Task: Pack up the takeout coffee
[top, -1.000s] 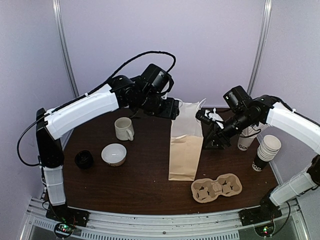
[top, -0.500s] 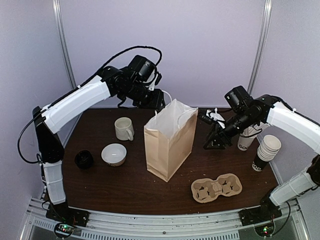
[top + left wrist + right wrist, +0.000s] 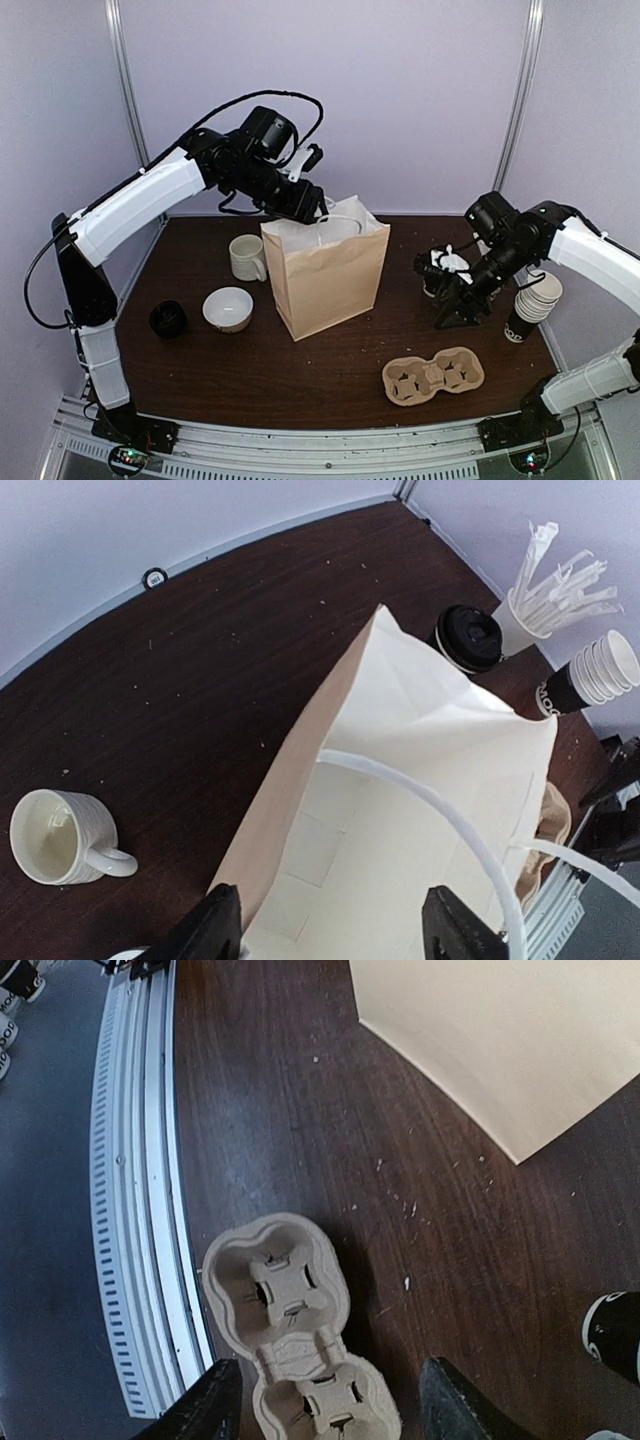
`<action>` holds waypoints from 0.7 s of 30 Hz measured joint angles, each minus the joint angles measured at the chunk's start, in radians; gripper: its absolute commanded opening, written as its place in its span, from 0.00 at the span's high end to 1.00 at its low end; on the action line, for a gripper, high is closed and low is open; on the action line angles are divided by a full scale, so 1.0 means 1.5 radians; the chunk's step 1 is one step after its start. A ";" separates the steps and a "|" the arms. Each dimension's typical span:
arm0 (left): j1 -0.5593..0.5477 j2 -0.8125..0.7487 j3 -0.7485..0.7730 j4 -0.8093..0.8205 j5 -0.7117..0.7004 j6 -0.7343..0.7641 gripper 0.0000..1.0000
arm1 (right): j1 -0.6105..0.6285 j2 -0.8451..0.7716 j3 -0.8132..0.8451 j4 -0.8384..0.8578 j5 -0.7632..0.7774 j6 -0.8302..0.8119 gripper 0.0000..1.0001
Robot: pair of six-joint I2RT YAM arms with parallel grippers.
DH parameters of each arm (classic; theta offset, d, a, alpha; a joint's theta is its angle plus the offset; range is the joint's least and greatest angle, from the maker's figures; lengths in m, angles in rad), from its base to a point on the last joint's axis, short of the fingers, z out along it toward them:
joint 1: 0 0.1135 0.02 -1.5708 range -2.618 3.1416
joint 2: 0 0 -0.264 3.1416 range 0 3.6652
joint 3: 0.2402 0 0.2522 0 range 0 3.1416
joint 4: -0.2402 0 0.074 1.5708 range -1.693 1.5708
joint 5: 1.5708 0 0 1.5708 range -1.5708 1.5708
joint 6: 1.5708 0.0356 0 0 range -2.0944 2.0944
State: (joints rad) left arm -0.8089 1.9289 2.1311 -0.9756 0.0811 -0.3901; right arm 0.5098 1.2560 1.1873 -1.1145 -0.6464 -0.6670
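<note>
The takeout coffee (image 3: 470, 638), a black cup with a black dome lid, stands at the back right beside a white cup of straws (image 3: 540, 580). In the top view my right arm hides it. A brown paper bag (image 3: 325, 270) with white handles stands open mid-table. My left gripper (image 3: 315, 205) is open at the bag's mouth, its fingertips (image 3: 215, 925) wide apart across the bag's near rim (image 3: 335, 930). My right gripper (image 3: 455, 300) is open and empty, hovering over the pulp cup carrier (image 3: 300, 1320).
A cream mug (image 3: 248, 257), a white bowl (image 3: 228, 308) and a small black item (image 3: 168, 318) sit at the left. The cup carrier (image 3: 433, 375) lies near the front edge. A stack of lidless cups (image 3: 535, 300) stands at the right.
The bag has stayed upright and open, shifted left with my left gripper. My right gripper has moved right and down toward the cup carrier.
</note>
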 measured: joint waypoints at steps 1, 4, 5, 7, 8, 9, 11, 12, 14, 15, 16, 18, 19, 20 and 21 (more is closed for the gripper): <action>0.000 -0.011 -0.014 -0.001 0.001 0.014 0.32 | 0.000 -0.002 -0.014 -0.008 0.009 -0.016 0.36; 0.000 -0.033 -0.032 -0.006 -0.009 0.046 0.31 | 0.000 0.006 -0.049 -0.025 0.036 -0.060 0.38; 0.000 -0.038 -0.034 -0.007 -0.014 0.055 0.31 | 0.000 0.013 -0.061 -0.029 0.046 -0.074 0.39; 0.000 -0.047 -0.043 -0.005 -0.022 0.073 0.31 | 0.001 0.027 -0.078 -0.031 0.063 -0.097 0.43; 0.000 -0.052 -0.051 -0.004 -0.028 0.083 0.31 | 0.001 0.033 -0.084 -0.032 0.071 -0.108 0.44; 0.000 -0.059 -0.062 -0.002 -0.035 0.092 0.31 | 0.004 0.039 -0.089 -0.032 0.078 -0.117 0.45; 0.000 -0.070 -0.076 -0.002 -0.049 0.109 0.30 | 0.013 0.046 -0.097 -0.031 0.096 -0.132 0.47; 0.000 -0.075 -0.081 -0.002 -0.061 0.117 0.30 | 0.021 0.047 -0.103 -0.028 0.108 -0.137 0.47; -0.001 -0.090 -0.093 0.002 -0.083 0.132 0.29 | 0.048 0.047 -0.121 -0.021 0.133 -0.150 0.48; -0.001 -0.101 -0.103 0.006 -0.097 0.140 0.29 | 0.060 0.047 -0.131 -0.018 0.143 -0.153 0.50; -0.001 -0.115 -0.118 0.010 -0.111 0.146 0.29 | 0.073 0.045 -0.145 -0.011 0.157 -0.159 0.51; -0.001 -0.152 -0.155 0.020 -0.138 0.157 0.28 | 0.093 0.039 -0.171 -0.003 0.179 -0.168 0.52; -0.001 -0.169 -0.173 0.025 -0.148 0.160 0.28 | 0.101 0.035 -0.180 0.000 0.187 -0.169 0.52; -0.001 -0.188 -0.193 0.031 -0.158 0.160 0.28 | 0.105 0.032 -0.185 0.003 0.194 -0.171 0.52; -0.001 -0.206 -0.212 0.037 -0.167 0.161 0.28 | 0.107 0.030 -0.188 0.008 0.200 -0.172 0.52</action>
State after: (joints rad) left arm -0.8097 1.6199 1.8130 -0.9203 -0.1688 -0.1486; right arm 0.6708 1.3010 0.9054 -1.1019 -0.3466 -0.9249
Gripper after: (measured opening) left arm 0.715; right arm 0.484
